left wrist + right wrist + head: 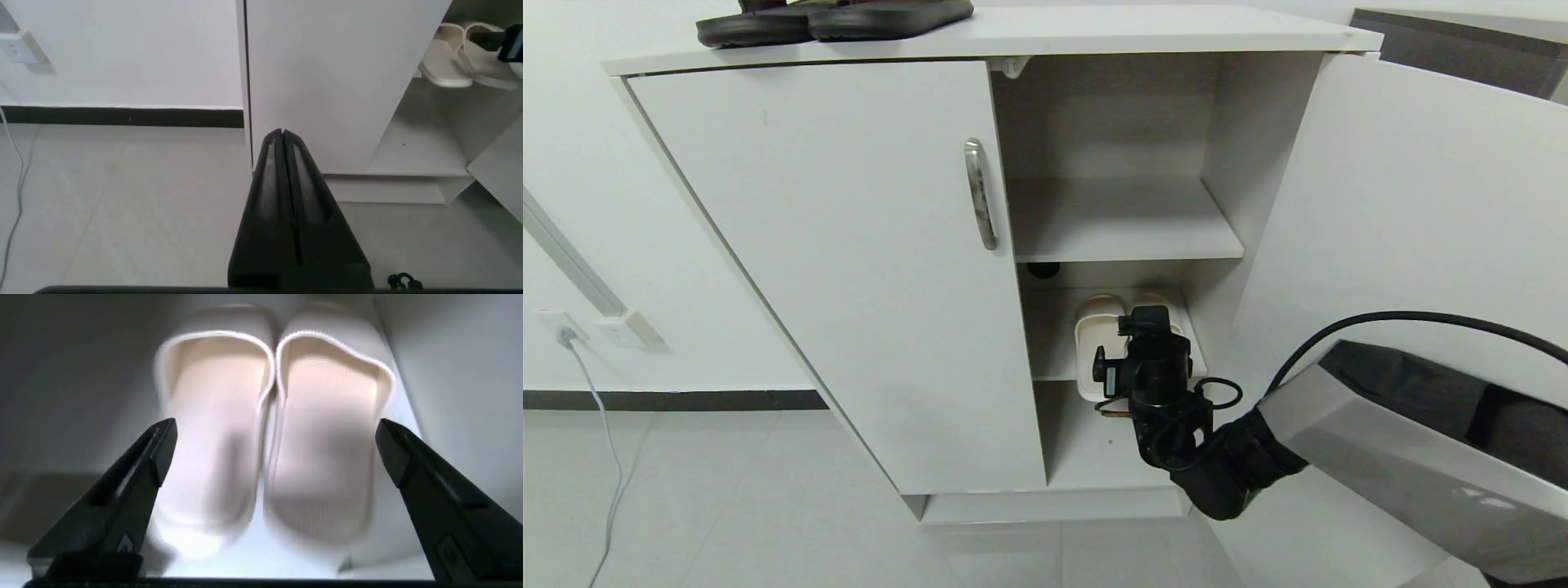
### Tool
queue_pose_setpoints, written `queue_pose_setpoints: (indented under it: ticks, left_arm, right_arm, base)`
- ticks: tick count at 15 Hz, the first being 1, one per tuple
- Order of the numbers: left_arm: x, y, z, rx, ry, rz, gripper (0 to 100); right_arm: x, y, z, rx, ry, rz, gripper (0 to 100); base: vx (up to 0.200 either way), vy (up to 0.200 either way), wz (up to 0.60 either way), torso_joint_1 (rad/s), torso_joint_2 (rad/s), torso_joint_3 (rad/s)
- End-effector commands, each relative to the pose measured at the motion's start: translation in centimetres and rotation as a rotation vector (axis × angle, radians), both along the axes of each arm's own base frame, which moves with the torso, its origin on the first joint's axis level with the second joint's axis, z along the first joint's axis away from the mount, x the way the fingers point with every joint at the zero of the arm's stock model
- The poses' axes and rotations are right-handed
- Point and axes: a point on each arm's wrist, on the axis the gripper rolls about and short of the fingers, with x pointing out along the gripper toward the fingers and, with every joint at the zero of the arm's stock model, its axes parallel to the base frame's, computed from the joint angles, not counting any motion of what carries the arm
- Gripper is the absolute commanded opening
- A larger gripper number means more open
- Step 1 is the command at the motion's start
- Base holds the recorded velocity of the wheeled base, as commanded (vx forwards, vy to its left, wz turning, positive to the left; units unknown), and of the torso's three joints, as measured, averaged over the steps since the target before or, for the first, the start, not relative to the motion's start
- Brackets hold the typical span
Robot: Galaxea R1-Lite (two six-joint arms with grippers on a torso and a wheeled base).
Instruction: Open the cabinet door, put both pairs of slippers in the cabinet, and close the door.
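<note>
Status: on the cabinet (pixel 1176 33), the right door (pixel 1405 204) stands swung wide toward 3 o'clock. The left door (pixel 833 261) is shut and nothing is on its handle (pixel 980 194). The opening step reads as done.

Cream slippers (pixel 327 425): the pair lies side by side, touching, on the middle shelf (pixel 1054 343), at 6 o'clock under the bare upper shelf (pixel 1119 220).

Your right gripper (pixel 274 453) sits just in front of that pair at shelf height. Its fingers (pixel 139 486) are spread wide, one off each outer side, clasping nothing. Judgement: the wide spread suits a pair handled as one bundle, squeezed from the outer sides, and here released.

Black slippers (pixel 833 20): on the cabinet top at 11 o'clock, above the shut door and near the front edge. This pair is not yet stowed, so you are roughly halfway.

Your left gripper (pixel 283 137) hangs low over the floor (pixel 727 506), aimed at the foot of the shut door, with its fingers pressed together and empty. It is probably parked there to keep the opening free for the other arm.

Next, as I judge it: back the right arm straight out toward 6 o'clock so the fingers don't drag the cream pair off the shelf, then go up to 11 o'clock. Watch the open door at 3 o'clock, which stands close to that arm.
</note>
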Motion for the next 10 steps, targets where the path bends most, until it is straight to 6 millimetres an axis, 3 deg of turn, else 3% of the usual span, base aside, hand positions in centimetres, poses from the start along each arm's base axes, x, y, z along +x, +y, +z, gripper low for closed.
queue_pose_setpoints:
  ticks: [1, 3, 9, 10]
  left_arm:
    - [0.0, 0.0, 0.0, 0.000, -0.001, 0.000, 0]
    - [0.0, 0.0, 0.0, 0.000, -0.001, 0.000, 0]
    - [0.0, 0.0, 0.0, 0.000, -0.001, -0.002, 0]
    - [0.0, 0.0, 0.0, 0.000, 0.001, -0.002, 0]
  right_arm:
    - [-4.1, -0.8, 2.8, 0.012, -0.012, 0.049, 100]
    - [-5.3, -1.9, 3.2, 0.024, -0.002, 0.056, 100]
    - [-6.3, -1.6, 2.4, 0.004, 0.017, 0.075, 100]
    - [-6.3, -1.6, 2.4, 0.005, 0.016, 0.075, 100]
  base:
    - [0.000, 0.000, 0.00, 0.000, 0.00, 0.000]
    - [0.000, 0.000, 0.00, 0.000, 0.00, 0.000]
    - [0.000, 0.000, 0.00, 0.000, 0.00, 0.000]
    - [-0.200, 0.000, 0.00, 0.002, 0.00, 0.007]
